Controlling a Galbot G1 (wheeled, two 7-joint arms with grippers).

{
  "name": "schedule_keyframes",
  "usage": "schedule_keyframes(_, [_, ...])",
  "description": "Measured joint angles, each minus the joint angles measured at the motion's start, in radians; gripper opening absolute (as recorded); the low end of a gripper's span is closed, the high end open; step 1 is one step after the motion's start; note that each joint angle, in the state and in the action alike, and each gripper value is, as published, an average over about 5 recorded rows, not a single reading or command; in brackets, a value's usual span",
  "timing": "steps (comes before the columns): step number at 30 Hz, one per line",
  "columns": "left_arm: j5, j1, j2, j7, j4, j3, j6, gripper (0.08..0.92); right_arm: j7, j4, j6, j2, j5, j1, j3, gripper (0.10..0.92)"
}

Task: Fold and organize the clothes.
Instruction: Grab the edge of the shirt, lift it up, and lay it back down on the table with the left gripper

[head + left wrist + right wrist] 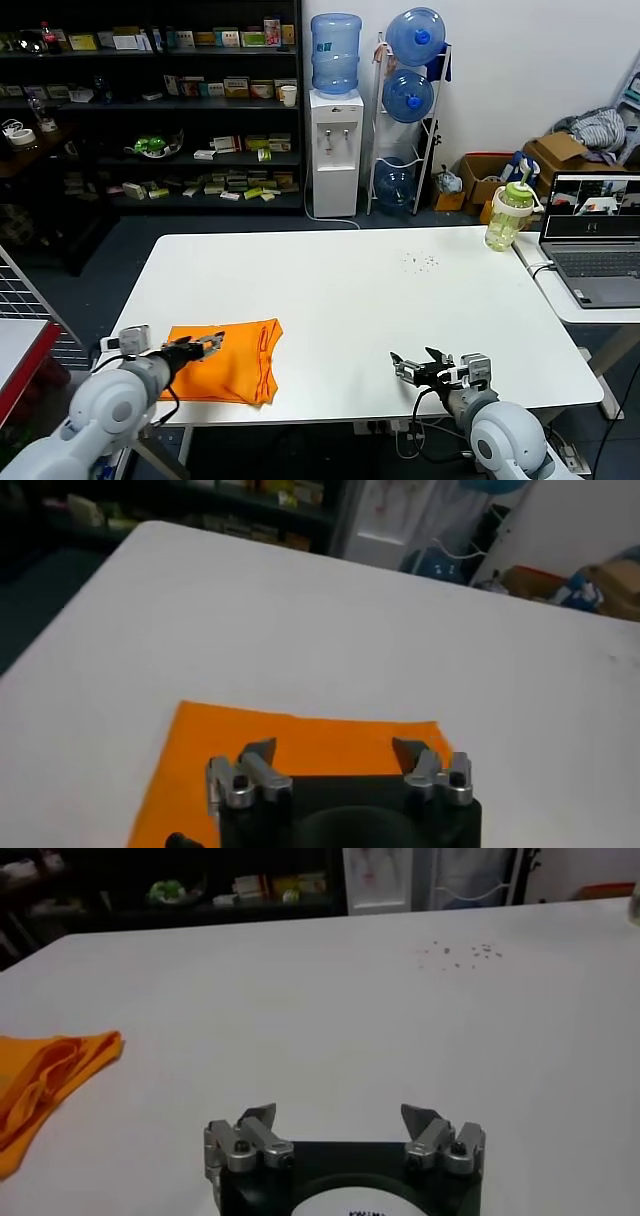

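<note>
Orange cotton, the T-shirt (pixel 228 362) lies folded into a rough rectangle at the near left corner of the white counter (pixel 350 300), no lettering showing. Over the shirt sits the left gripper (pixel 205 343), fingers spread and holding nothing. Well to the right of the shirt, at the counter's near edge, the right gripper (pixel 420 365) is likewise spread and empty; print on its body is cut off and unreadable. Beyond the shirt, toward the far right corner, stand a green-lidded bottle (pixel 507 212) and a laptop (pixel 592 240).
</note>
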Motion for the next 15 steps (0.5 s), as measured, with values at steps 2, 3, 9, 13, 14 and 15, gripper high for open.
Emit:
schedule_keyframes(2, [0.01,0.006,0.036,0.069,0.051,-0.021,0.006,0.816,-0.001,0.0,0.0,0.001,0.0,-0.001,0.001,0.823])
schedule_keyframes(3, [0.015,0.009,0.053,0.106,0.078,-0.029,0.01,0.82,-0.001,0.0,0.001,0.001,0.0,-0.002,0.001,0.823])
schedule_keyframes(9, [0.044,0.011,0.125,0.302,0.202,-0.052,0.032,0.823,-0.001,0.001,0.001,0.0,0.0,-0.008,0.01,0.823])
schedule_keyframes(13, [0.061,0.005,0.145,0.385,0.247,-0.049,0.042,0.823,-0.001,0.004,0.001,-0.004,0.002,-0.015,0.018,0.823])
schedule_keyframes(14, [0.065,0.003,0.147,0.401,0.256,-0.047,0.044,0.823,-0.001,0.004,0.001,-0.004,0.002,-0.016,0.02,0.823])
schedule_keyframes(15, [0.069,0.001,0.15,0.415,0.265,-0.044,0.045,0.823,-0.002,0.004,0.001,-0.005,0.002,-0.018,0.022,0.823])
